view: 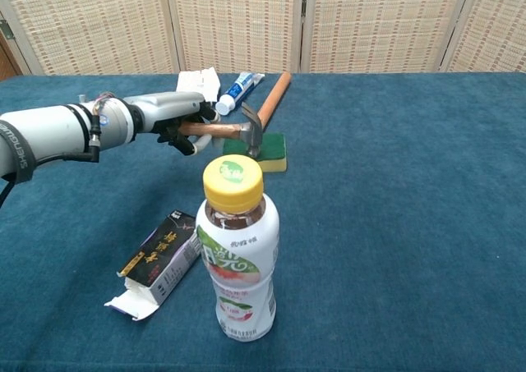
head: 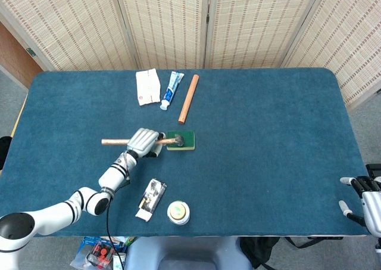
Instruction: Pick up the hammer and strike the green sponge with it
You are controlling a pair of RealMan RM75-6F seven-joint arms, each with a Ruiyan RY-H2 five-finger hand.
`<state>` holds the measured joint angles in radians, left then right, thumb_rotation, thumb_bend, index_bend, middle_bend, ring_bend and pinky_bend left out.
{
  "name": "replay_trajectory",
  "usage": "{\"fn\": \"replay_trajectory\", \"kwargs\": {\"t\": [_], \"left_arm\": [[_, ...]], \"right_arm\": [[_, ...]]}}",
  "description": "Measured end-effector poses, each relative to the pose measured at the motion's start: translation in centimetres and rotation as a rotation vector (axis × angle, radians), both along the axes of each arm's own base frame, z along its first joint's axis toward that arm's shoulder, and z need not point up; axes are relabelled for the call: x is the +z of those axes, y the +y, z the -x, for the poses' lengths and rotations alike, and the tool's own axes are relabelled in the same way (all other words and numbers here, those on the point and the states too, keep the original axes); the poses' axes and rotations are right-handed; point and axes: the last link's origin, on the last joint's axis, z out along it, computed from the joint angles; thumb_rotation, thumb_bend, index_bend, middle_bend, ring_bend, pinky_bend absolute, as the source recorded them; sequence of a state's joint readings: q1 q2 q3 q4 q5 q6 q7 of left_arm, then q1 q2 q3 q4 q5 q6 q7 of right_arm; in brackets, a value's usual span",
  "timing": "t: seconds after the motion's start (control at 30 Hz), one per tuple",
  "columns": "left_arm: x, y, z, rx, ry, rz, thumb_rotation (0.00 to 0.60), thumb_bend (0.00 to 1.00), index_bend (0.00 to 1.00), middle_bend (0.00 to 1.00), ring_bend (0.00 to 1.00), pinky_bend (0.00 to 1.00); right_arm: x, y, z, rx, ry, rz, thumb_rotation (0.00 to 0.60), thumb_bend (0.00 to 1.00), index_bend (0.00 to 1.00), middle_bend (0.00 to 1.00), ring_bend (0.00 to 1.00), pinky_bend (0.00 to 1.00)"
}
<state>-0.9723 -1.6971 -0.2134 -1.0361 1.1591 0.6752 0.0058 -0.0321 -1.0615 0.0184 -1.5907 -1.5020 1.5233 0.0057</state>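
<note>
Right hand [head: 368,199] cropped by frame edge, hammer [view: 234,131] handle partly hidden inside left hand [view: 177,117]

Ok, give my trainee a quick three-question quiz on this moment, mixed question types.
1. True or false: the left robot hand holds the hammer by its handle.
2. The hammer's head is over which thing? A) green sponge B) toothpaste tube C) wooden rod
3. Fill in: the bottle nearest the chest camera has a ____ cap.

Key: 1 true; 2 A; 3 yellow.
</note>
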Motion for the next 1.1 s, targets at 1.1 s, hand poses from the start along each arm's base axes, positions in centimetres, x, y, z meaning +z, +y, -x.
{"fn": "replay_trajectory", "kwargs": {"t": [1.1], "left_arm": [[5.1,0.1,1.6,0.094,-0.107,-0.034,0.600,0.67,0.72,0.85,0.84,0.84]], "right_arm": [[-0.3,-0.5,-0.2,0.021,-0.006,-0.006,0.600,0.26,0.33,0.37,0.23,0.26]]}}
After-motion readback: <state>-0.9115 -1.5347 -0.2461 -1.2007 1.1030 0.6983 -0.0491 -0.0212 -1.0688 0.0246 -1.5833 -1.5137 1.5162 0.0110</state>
